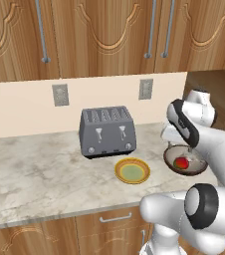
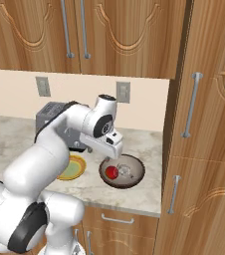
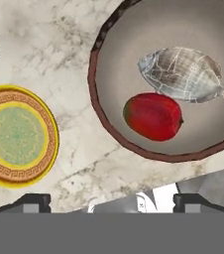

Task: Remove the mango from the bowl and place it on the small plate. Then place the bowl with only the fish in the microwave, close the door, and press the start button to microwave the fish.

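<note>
The dark brown bowl (image 3: 129, 54) sits on the marble counter near its right end, also seen as bowl (image 1: 198, 171) and bowl (image 2: 135, 179). Inside lie the red mango (image 3: 152, 116) (image 1: 182, 162) (image 2: 112, 172) and the pale grey fish (image 3: 183, 74) (image 2: 127, 171), side by side. My gripper (image 3: 113, 202) (image 1: 177, 145) (image 2: 115, 153) hovers just above the bowl, open, nothing between its fingers. The small plate (image 3: 17, 135) (image 1: 132, 171) (image 2: 74, 167), yellow-rimmed with a green centre, lies bare on the counter left of the bowl. The microwave and its door are out of view.
A silver toaster (image 1: 107, 130) (image 2: 47, 115) stands behind the plate against the wall. Wooden cabinets (image 1: 109, 35) hang above, and a tall wooden cabinet (image 2: 204, 149) bounds the counter right of the bowl. The counter's front edge (image 1: 84, 211) runs just before the plate.
</note>
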